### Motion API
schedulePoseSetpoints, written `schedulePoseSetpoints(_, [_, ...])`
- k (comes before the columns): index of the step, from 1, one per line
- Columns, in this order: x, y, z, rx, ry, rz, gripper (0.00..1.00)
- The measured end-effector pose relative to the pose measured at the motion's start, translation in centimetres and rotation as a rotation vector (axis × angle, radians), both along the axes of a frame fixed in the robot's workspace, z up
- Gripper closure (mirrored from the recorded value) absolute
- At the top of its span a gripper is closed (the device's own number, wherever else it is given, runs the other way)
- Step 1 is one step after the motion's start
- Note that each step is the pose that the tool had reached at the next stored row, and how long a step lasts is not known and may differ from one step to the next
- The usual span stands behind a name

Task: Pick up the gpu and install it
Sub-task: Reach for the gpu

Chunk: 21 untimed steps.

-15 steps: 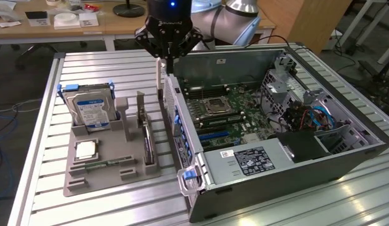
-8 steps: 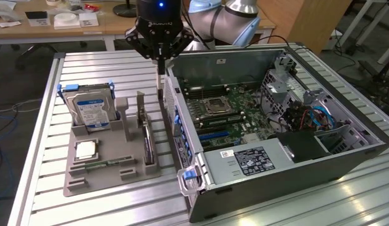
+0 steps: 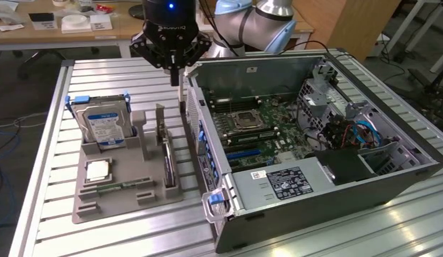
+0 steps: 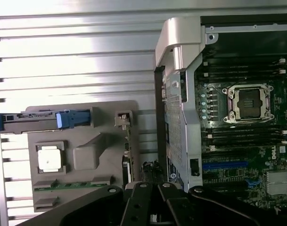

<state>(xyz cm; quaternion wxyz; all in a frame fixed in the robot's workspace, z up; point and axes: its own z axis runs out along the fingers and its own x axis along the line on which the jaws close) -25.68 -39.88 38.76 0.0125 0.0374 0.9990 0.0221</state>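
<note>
The gpu (image 3: 166, 152) stands on edge in a slot at the right side of the grey holder (image 3: 121, 203), its silver end bracket up at the far end. From the wrist it appears as a thin dark edge, the gpu (image 4: 127, 153), along the holder (image 4: 89, 155). My gripper (image 3: 174, 79) hangs above the table beyond the holder's far right corner, close to the computer case's corner, clear of the card. Its fingers (image 3: 174, 72) are shut with nothing between them. The gripper (image 4: 150, 205) shows in the wrist view as dark linkages.
In the holder are a silver hard drive with a blue label (image 3: 103, 126), a processor chip (image 3: 97, 170) and a green memory stick (image 3: 115, 187). The open computer case (image 3: 336, 176) lies to the exterior view's right, motherboard (image 3: 261, 128) exposed. The table is ribbed metal.
</note>
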Motion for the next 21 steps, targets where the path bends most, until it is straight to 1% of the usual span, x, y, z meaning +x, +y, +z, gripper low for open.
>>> schedulePoseSetpoints(6, [-0.1,0.00,-0.01,-0.0003,0.0000,0.000,0.89])
schedulePoseSetpoints(10, [-1.0,0.00,-0.04,-0.0002,-0.0001,0.000,0.89])
schedulePoseSetpoints(14, [-1.1,-0.02,-0.05,-0.0002,0.0001,0.000,0.89])
schedulePoseSetpoints(16, [-1.1,-0.24,-0.05,-0.0002,0.0001,0.000,0.89])
schedulePoseSetpoints(18, [-1.1,-0.65,-0.05,-0.0002,0.0000,0.000,0.89])
schedulePoseSetpoints(21, [-1.1,-1.37,-0.05,-0.0002,0.0000,0.000,0.89])
